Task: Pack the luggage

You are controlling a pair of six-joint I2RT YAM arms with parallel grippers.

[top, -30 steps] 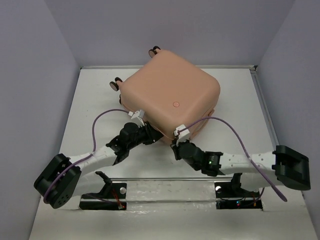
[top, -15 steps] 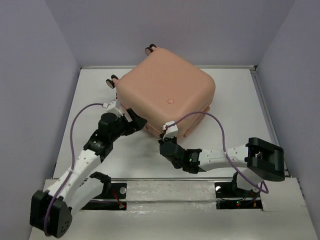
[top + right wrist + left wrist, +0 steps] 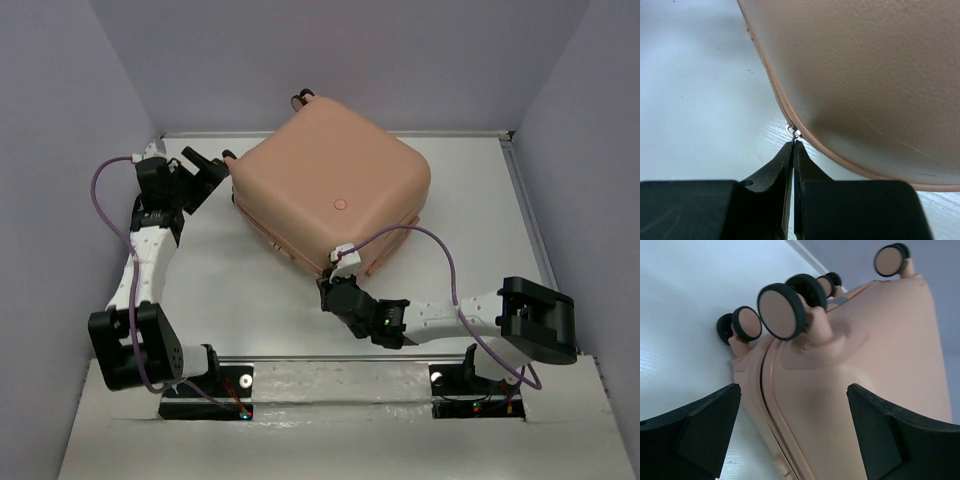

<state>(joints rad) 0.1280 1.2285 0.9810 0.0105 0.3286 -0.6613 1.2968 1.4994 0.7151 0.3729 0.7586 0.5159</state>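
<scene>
The luggage is a peach-pink hard-shell suitcase lying closed on the white table, its small wheels at the far left corner. My left gripper is open beside that wheel corner. In the left wrist view its fingers flank the shell and seam below the wheels without touching them. At the suitcase's near corner my right gripper is shut on the metal zipper pull. The right wrist view shows both fingertips pressed together just under the zipper line, with the shell above.
Grey walls enclose the table on the left, back and right. A raised rim runs along the right side. Purple cables loop from each wrist. The arm bases sit at the near edge.
My left arm let go at the suitcase's near-left side, opened, and swung out to the far-left wheel corner. The suitcase shifted slightly left. My right gripper stayed shut at the near corner.
</scene>
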